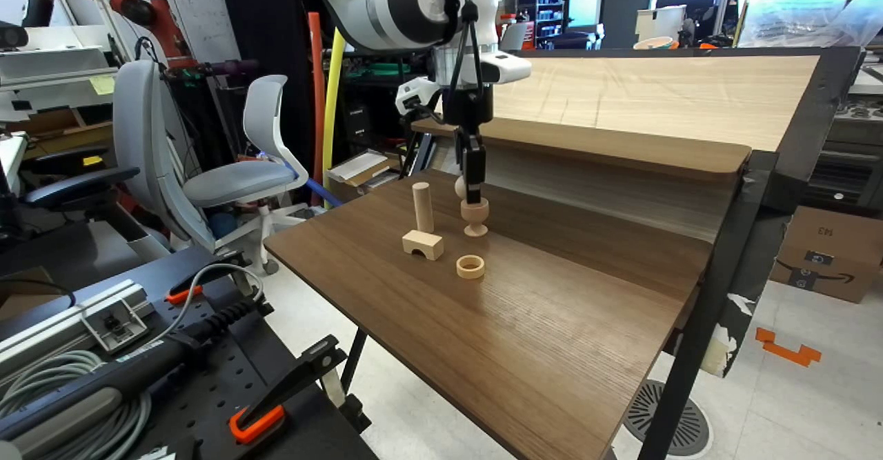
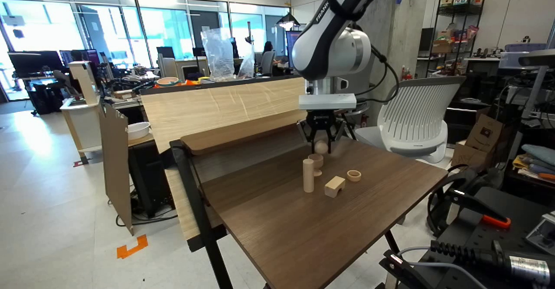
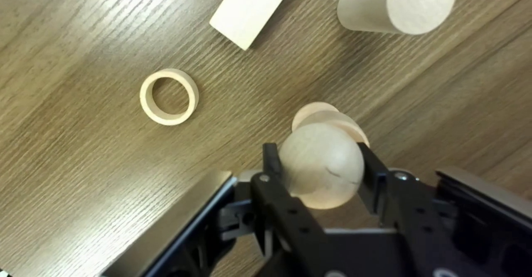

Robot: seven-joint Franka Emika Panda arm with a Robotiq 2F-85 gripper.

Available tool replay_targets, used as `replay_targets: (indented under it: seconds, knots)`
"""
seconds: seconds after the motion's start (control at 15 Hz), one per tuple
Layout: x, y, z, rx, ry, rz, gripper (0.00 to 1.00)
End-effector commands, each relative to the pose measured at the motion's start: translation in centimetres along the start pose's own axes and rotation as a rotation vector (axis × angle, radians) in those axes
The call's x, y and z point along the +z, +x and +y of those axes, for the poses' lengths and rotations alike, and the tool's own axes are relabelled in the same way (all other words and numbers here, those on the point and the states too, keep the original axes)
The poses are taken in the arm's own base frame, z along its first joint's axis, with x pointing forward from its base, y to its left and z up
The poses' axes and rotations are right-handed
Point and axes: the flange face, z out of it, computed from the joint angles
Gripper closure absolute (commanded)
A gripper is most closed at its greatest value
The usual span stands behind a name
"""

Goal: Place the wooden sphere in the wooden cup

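The wooden sphere is held between the two fingers of my gripper. It also shows in both exterior views, partly behind a finger in one of them. The wooden cup stands upright on a round foot on the brown table. It also shows in an exterior view. The sphere is raised just above the cup's rim and looks slightly off to one side. In the wrist view the sphere covers most of the cup, leaving part of its rim and foot showing.
A tall wooden peg and an arched wooden block stand close to the cup. A flat wooden ring lies nearby on the table. A raised shelf runs along the table's back.
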Motion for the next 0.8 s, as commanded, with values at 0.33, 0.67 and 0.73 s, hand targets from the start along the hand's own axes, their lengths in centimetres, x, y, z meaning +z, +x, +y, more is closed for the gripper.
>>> replay_targets:
  seconds: [0.33, 0.67, 0.73]
  knots:
    - [-0.14, 0.56, -0.46, 0.014, -0.009, 0.025, 0.79]
    - [0.05, 1.02, -0.74, 0.025, -0.009, 0.026, 0.79]
    - [0.14, 1.06, -0.82, 0.026, -0.010, 0.026, 0.79]
